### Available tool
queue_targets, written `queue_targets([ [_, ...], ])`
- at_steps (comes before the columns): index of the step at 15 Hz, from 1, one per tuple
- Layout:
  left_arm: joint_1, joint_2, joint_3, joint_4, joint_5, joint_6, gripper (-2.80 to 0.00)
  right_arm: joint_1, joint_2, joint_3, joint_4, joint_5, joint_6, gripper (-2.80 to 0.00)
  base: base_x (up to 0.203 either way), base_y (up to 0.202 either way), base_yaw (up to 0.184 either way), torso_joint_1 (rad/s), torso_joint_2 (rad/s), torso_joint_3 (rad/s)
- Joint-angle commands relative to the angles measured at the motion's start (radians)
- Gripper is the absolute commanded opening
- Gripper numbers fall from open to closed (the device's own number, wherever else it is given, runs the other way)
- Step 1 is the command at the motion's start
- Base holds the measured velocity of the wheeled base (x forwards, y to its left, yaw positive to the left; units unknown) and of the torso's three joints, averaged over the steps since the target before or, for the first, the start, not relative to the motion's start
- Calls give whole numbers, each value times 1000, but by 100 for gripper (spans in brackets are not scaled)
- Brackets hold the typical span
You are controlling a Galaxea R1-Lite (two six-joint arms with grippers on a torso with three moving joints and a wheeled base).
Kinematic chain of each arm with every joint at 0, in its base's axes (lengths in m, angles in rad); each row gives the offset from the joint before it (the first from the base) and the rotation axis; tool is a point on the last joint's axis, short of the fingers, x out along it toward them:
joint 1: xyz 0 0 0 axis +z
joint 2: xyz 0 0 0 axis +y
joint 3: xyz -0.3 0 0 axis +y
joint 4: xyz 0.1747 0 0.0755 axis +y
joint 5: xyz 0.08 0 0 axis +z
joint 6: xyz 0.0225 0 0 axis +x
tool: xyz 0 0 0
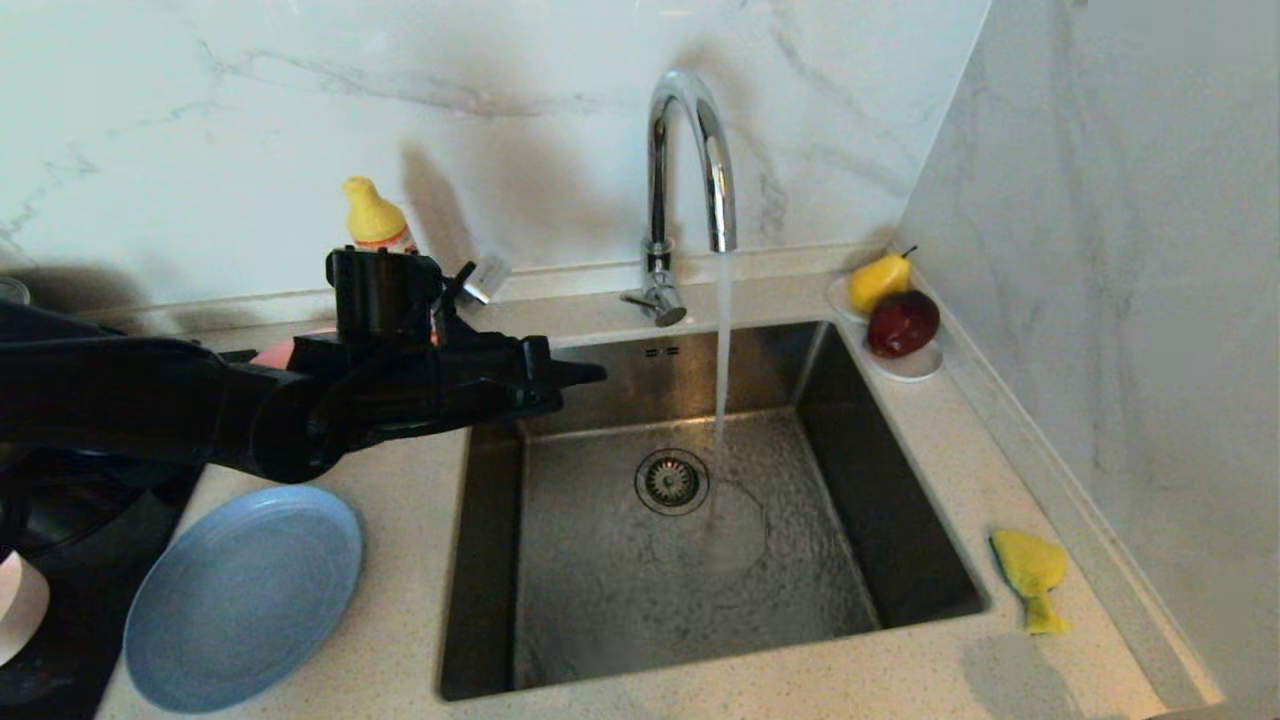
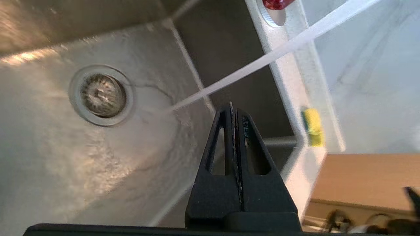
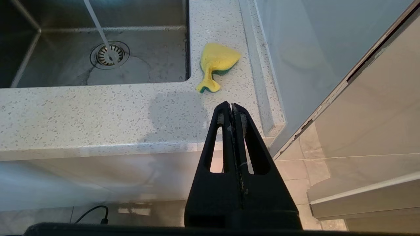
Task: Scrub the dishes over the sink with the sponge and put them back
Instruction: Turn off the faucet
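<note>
I held the left gripper (image 1: 590,374), closed and empty, over the sink's (image 1: 560,640) left rim, with the grey-blue plate (image 1: 243,597) on the worktop's front left beneath that arm, while the sponge (image 1: 1031,577) lay at the front right corner, nearer the closed, empty right gripper (image 3: 231,105).

text: none legible | left gripper finger (image 2: 246,131): faint embossed marks, possibly lettering, too blurred to read | yellow-capped bottle (image 1: 377,220): label mostly hidden behind the arm, no words readable | sink (image 1: 900,500), tap (image 1: 690,160): no markings seen
</note>
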Motion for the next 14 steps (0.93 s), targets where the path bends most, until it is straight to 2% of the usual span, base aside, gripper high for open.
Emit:
queue_targets([
  [1, -8, 35, -10, -37, -4, -28, -280, 0, 2, 0, 1, 1, 0, -280, 0, 0, 0, 0, 0, 0],
  [5, -16, 94, -20, -203, 4, -126, -280, 0, 2, 0, 1, 1, 0, -280, 0, 0, 0, 0, 0, 0],
  [8, -17, 145, -68, -255, 6, -204, -280, 0, 2, 0, -1, 0, 0, -280, 0, 0, 0, 0, 0, 0],
  [14, -27, 204, -110, -281, 4, -216, -280, 0, 2, 0, 0, 1, 0, -280, 0, 0, 0, 0, 0, 0],
])
